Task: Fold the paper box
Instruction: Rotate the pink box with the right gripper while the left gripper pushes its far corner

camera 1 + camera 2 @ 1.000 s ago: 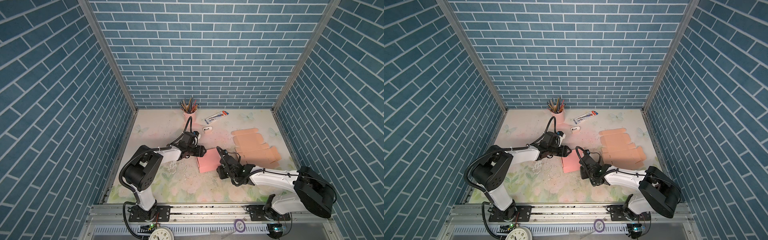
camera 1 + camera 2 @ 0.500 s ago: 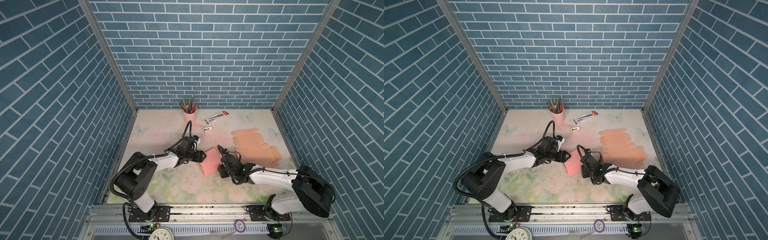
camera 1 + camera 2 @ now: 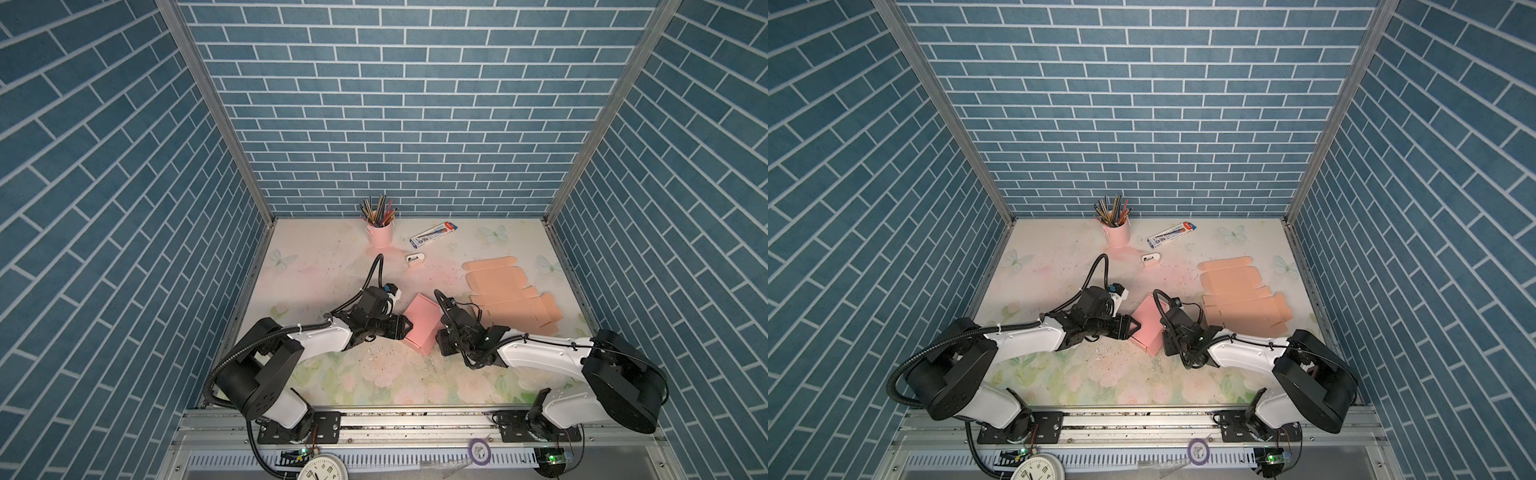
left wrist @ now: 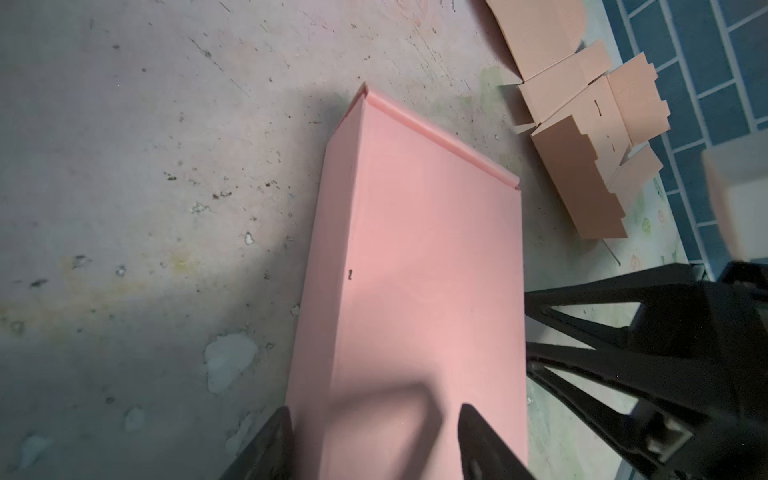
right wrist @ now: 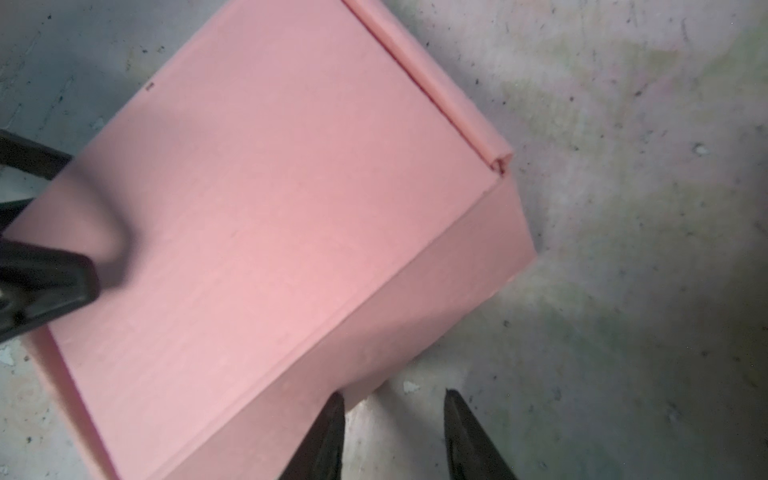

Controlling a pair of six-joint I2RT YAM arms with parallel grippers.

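Observation:
The pink paper box [image 3: 422,324] [image 3: 1148,326] lies folded and closed in the middle of the table. My left gripper [image 3: 405,328] [image 3: 1133,326] is at its left end, open. In the left wrist view the box [image 4: 415,249] runs between the jaws of that gripper [image 4: 376,413]: one finger is beside the side wall, the other over the lid. My right gripper [image 3: 444,334] [image 3: 1168,336] is at the box's right side. The right wrist view shows it [image 5: 395,397] open over bare table, with one finger touching the box's [image 5: 270,208] side wall.
Flat peach cardboard blanks [image 3: 511,299] [image 4: 582,166] lie to the right of the box, behind the right arm. At the back stand a pink pencil cup [image 3: 380,232], a pencil carton [image 3: 433,233] and a small white object [image 3: 414,259]. Brick walls enclose the table.
My left gripper has slid along the box's left side toward the near edge, and its jaws have narrowed slightly. The box has turned clearly aslant. The right arm has barely moved.

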